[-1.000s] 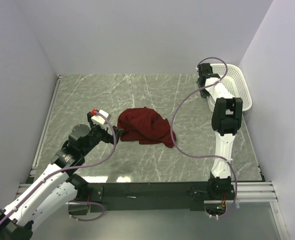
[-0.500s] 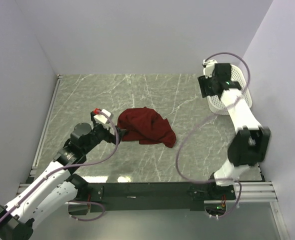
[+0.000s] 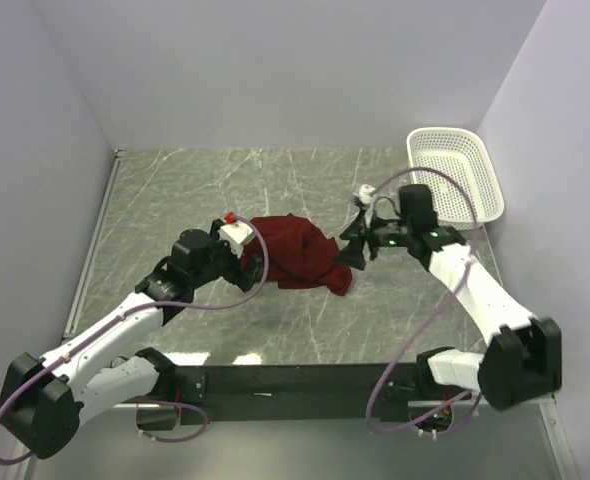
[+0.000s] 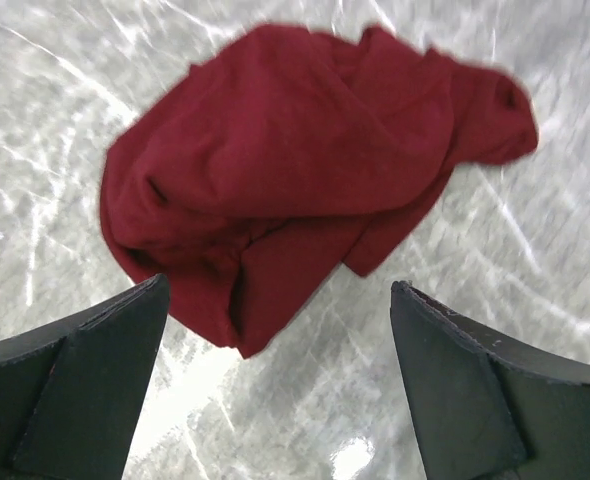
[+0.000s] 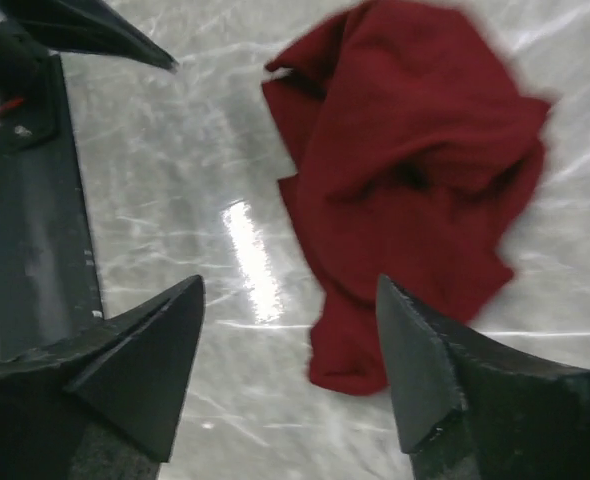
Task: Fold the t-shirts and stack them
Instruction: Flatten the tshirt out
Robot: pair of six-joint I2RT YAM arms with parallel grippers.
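Jaws of the left gripper (image 4: 277,288) and right gripper (image 5: 288,283) both gape empty, flanking the crumpled maroon t-shirt (image 3: 293,252) at the middle of the table (image 3: 305,185). Each should pinch a separate outer edge, not the bunched middle, then spread it flat.

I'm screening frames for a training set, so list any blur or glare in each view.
Top external: sharp except for the motion-blurred right arm, evenly lit, with a pale reflection on the table near its front edge. Left wrist: the t-shirt has softly blurred edges; glare whitens the table below it. Right wrist: a bright glare streak beside the t-shirt, whose right edge is smeared.
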